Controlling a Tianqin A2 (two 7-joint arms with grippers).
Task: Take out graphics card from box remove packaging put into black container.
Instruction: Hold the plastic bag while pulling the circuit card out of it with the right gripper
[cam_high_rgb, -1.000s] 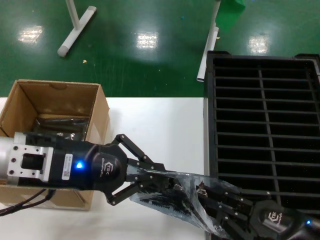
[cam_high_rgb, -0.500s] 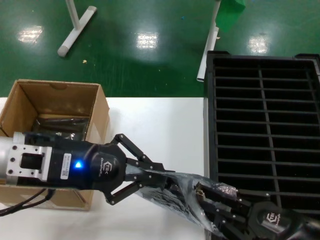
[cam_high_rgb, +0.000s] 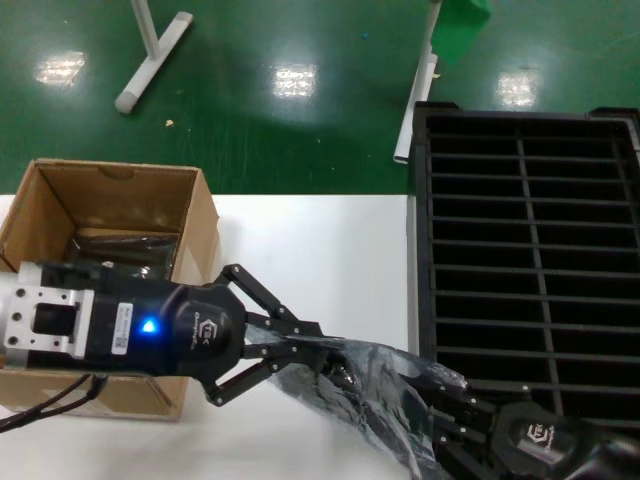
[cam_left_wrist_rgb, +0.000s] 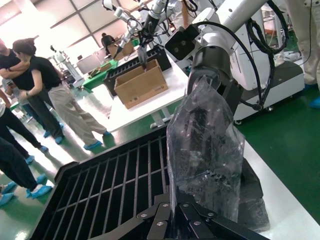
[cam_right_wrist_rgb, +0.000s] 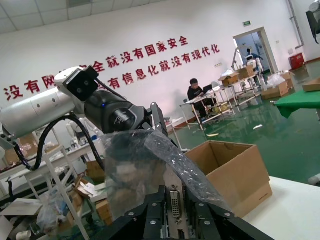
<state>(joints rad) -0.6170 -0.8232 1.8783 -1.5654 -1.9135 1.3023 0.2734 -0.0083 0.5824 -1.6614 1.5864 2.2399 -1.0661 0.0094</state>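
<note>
The crinkly grey packaging (cam_high_rgb: 372, 380) is stretched between my two grippers above the white table, with the dark graphics card partly inside it. My left gripper (cam_high_rgb: 310, 345) is shut on the bag's left end, just right of the cardboard box (cam_high_rgb: 203, 228). My right gripper (cam_high_rgb: 445, 418) is at the bottom right by the black container (cam_high_rgb: 522, 200), shut on the card's end. In the right wrist view the silver bracket of the graphics card (cam_right_wrist_rgb: 174, 201) sits between the fingers (cam_right_wrist_rgb: 150, 210), with the packaging (cam_right_wrist_rgb: 140, 165) beyond. The left wrist view shows the packaging (cam_left_wrist_rgb: 205, 145) rising from my left gripper (cam_left_wrist_rgb: 196, 204).
Several more grey bagged items (cam_high_rgb: 120, 250) lie inside the box. The white table (cam_high_rgb: 320, 250) runs between box and container. Beyond the table edge is green floor with white stand legs (cam_high_rgb: 150, 60). People stand in the distance (cam_left_wrist_rgb: 35, 90).
My right gripper has barely moved and my left gripper has shifted slightly left. The bag between them is about as long as before.
</note>
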